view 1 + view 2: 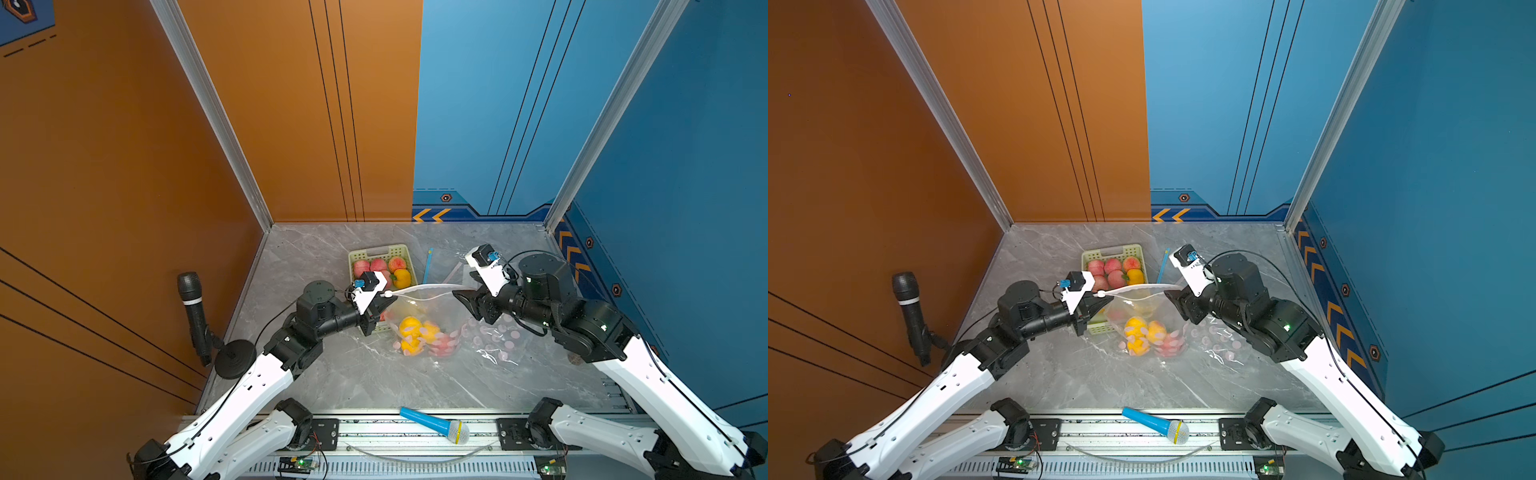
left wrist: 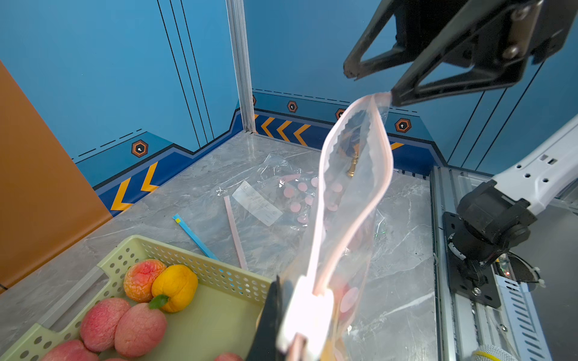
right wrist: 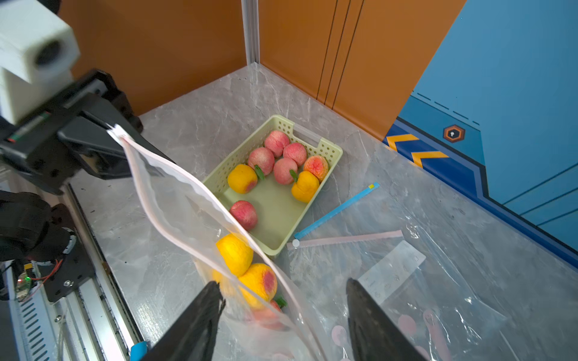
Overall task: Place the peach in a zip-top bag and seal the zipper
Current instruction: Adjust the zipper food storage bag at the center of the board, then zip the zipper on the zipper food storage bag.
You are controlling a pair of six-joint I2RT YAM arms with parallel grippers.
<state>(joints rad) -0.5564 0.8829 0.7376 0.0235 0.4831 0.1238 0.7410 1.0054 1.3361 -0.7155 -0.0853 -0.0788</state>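
Yellow peaches (image 1: 415, 334) in the clear zip-top bag (image 1: 432, 305) were blurred, pale green perforated basket (image 1: 377, 251)'s near part was hidden.

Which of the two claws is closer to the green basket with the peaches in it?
Left. The left gripper, shut on the bag, hangs right at the basket; the right gripper, open, sits off to its side, past the bag's mouth.

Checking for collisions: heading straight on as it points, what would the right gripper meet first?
Most likely the zip-top bag, whose rim hangs between the right gripper's open jaws; depth is unclear.
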